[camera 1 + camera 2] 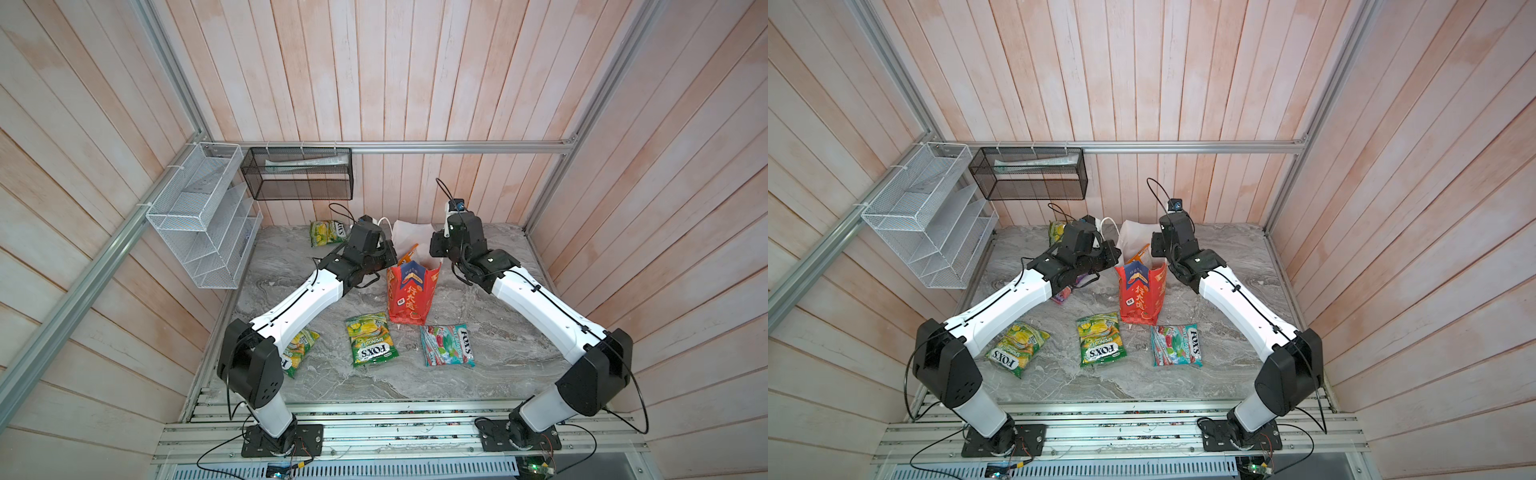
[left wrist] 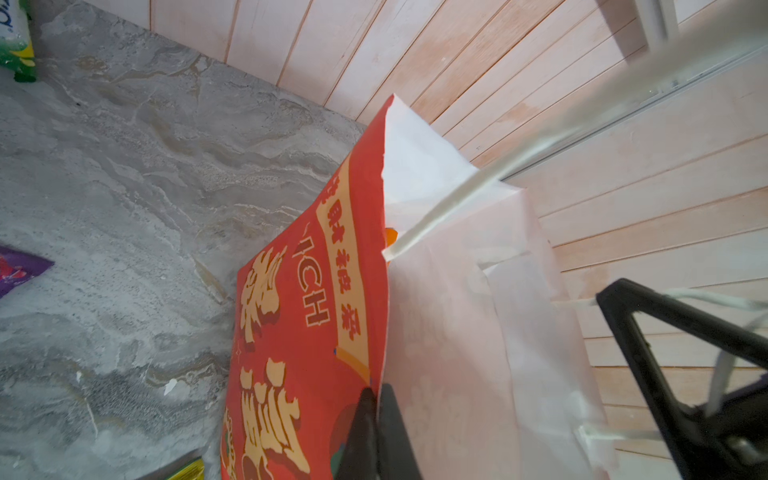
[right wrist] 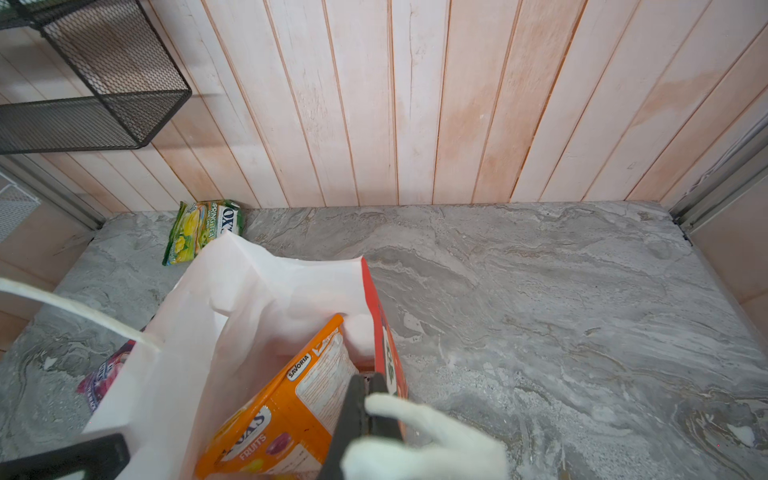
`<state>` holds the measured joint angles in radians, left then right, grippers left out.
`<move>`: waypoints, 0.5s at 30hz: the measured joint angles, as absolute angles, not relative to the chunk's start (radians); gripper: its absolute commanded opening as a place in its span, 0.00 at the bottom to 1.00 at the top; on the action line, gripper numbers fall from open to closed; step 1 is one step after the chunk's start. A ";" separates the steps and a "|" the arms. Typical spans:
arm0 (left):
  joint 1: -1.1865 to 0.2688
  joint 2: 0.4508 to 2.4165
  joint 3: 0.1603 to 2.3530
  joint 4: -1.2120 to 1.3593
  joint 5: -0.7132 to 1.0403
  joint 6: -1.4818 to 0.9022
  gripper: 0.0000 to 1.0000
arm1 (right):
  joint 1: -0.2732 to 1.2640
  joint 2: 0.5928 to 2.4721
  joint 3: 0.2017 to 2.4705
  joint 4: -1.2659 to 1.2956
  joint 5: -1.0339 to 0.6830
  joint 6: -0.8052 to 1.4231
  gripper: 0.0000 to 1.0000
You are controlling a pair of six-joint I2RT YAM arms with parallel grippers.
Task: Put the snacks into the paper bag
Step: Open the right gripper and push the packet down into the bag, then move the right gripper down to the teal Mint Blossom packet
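The red paper bag (image 1: 409, 297) stands upright near the middle of the grey marbled desk (image 1: 498, 374). Its mouth is open and its white inside shows. The left arm (image 1: 299, 303) reaches in from the left, and its jaws are clenched on the bag's left wall at the rim. In the left wrist view the two black fingers (image 2: 363, 424) press together with the red-and-white edge between them. The right arm (image 1: 536, 307) comes in from the opposite side, and the right wrist view shows its jaws clamped tight on the bag's right wall at the rim. A white cord handle (image 2: 436, 212) runs off the bag's edge.

An orange packet (image 3: 291, 407) stands tilted inside the bag, and its top corner pokes above the rim in both top views.

Five snacks lie flat on the desk, outside the bag:
- The teal-red packet (image 1: 446, 345) is just in front of the bag, toward the right.
- The middle green packet (image 1: 372, 345) lies beside it.
- The left green packet (image 1: 1017, 349) lies farther left, partly under the left arm.
- The purple packet (image 1: 1065, 293) peeks out from beneath that arm, left of the bag.
- The back green packet (image 1: 328, 232) rests near the rear wall.

A white wire basket (image 1: 203, 216) and a black mesh basket (image 1: 297, 174) hang on the walls above the desk.
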<state>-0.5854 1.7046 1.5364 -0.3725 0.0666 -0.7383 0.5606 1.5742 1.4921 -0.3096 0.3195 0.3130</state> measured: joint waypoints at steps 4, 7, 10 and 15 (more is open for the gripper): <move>-0.588 1.752 1.598 -0.394 0.052 -0.722 0.00 | 0.526 1.618 1.555 -0.318 0.307 0.310 0.00; -0.587 1.754 1.592 -0.390 0.052 -0.722 0.00 | 0.498 1.622 1.563 -0.318 0.286 0.311 0.16; -0.588 1.754 1.561 -0.348 0.056 -0.722 0.00 | 0.481 1.622 1.560 -0.313 0.250 0.314 0.56; -0.587 1.754 1.547 -0.321 0.056 -0.722 0.00 | 0.482 1.592 1.511 -0.318 0.167 0.332 0.87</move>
<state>-0.5873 1.7538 1.5475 -0.3210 0.0555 -0.7223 0.4820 1.5921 1.5112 -0.3180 0.1665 0.3321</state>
